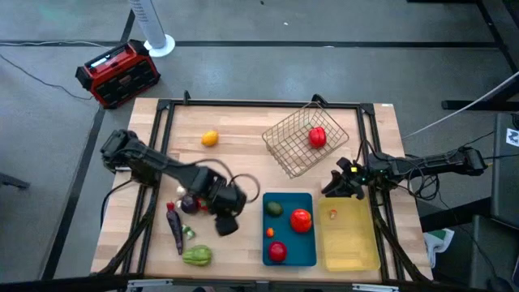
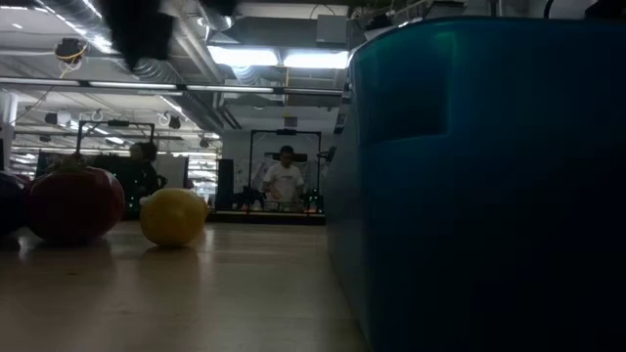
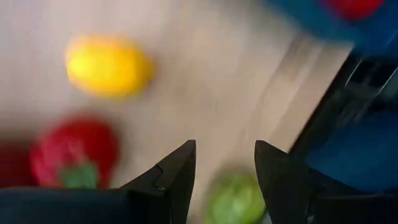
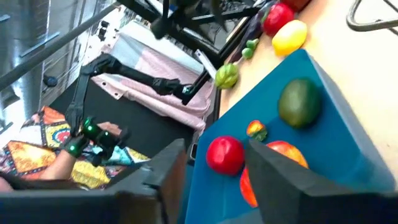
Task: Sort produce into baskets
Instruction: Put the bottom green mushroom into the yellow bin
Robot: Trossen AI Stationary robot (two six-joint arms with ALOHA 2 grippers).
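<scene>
blue tray (image 1: 310, 251): teal-blue
yellow tray (image 1: 357, 253): pale yellow
wire basket (image 1: 290, 152): silver mesh
fruit in basket (image 1: 317, 136): red
fruit beside left tool (image 1: 229, 221): yellow (image 3: 107, 65), red with green stem (image 3: 76, 152)
counter (image 1: 243, 158): light wood
box (image 1: 119, 75): red and black

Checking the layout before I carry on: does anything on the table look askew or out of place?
The wire basket sits turned at an angle to the table edges, while the blue tray and yellow tray lie square. One orange fruit lies alone, apart from the other loose produce. Nothing looks spilled or damaged.
</scene>
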